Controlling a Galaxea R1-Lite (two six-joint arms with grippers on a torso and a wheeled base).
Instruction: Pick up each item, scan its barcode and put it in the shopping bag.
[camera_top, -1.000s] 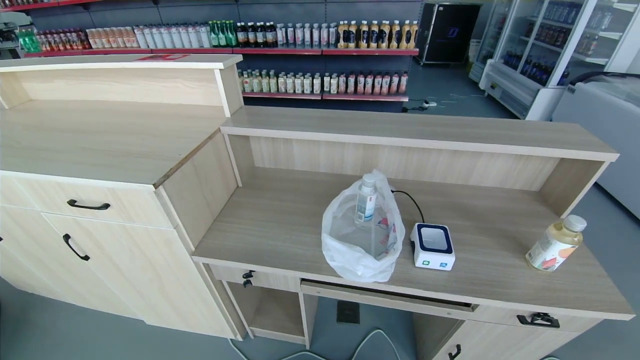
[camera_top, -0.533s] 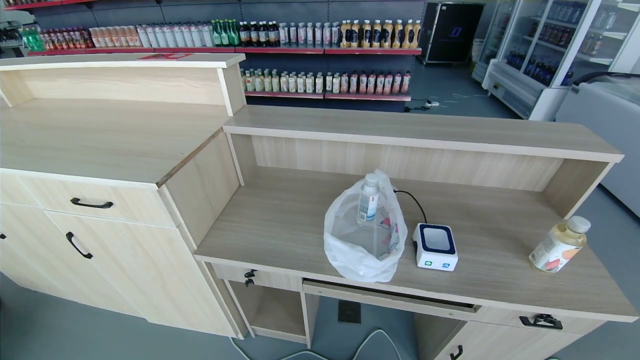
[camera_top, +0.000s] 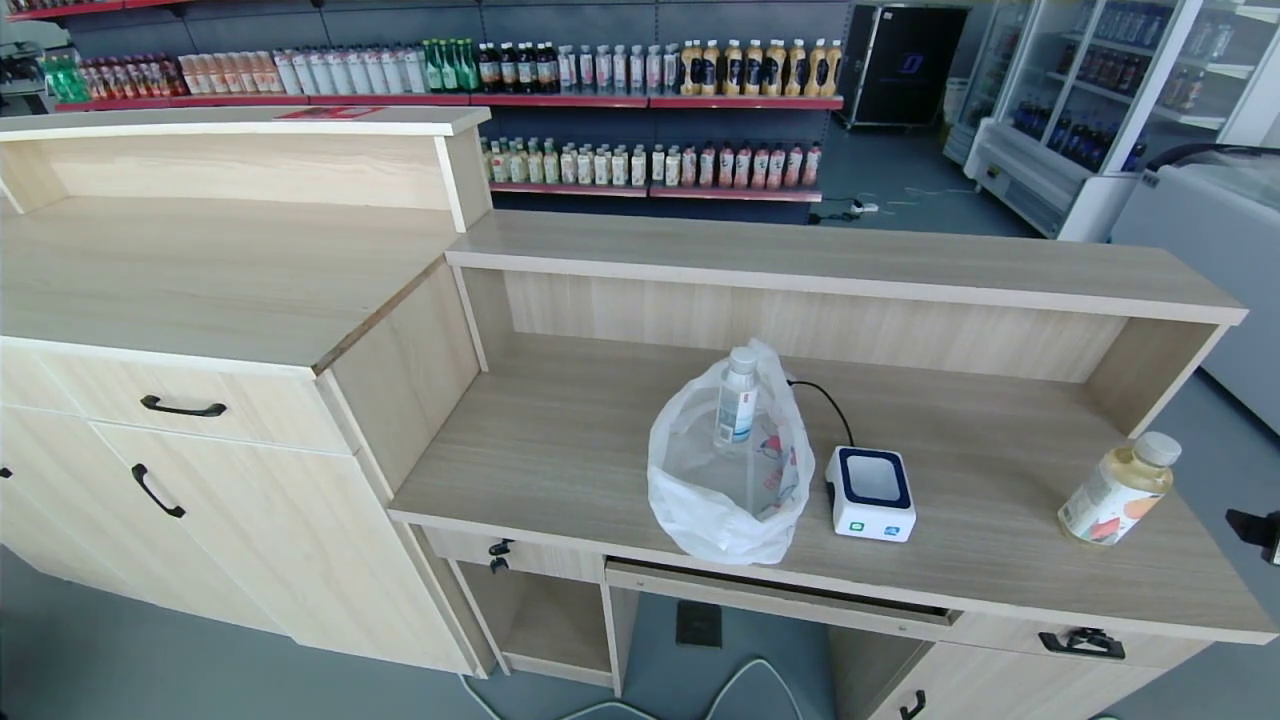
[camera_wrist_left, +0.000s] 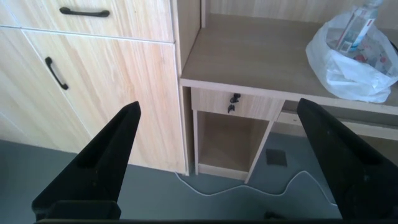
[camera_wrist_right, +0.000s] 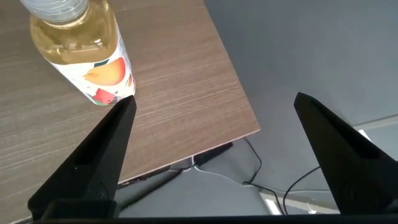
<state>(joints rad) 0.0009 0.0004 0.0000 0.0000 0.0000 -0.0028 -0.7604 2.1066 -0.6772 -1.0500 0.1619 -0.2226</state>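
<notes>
Juice bottle (camera_wrist_right: 84, 50) stood upright on the counter (camera_wrist_right: 174, 93) near its edge, ahead of one finger of the right gripper (camera_wrist_right: 213, 99), outside its wide-spread jaws; advancing misaligned could knock it over the edge; left gripper (camera_wrist_left: 219, 104) likewise gaped.

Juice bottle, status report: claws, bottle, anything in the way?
Left claw open, high before the counter. Right claw open, off the counter's right end beside the juice bottle, not touching. Bottle upright, nothing in the way.
</notes>
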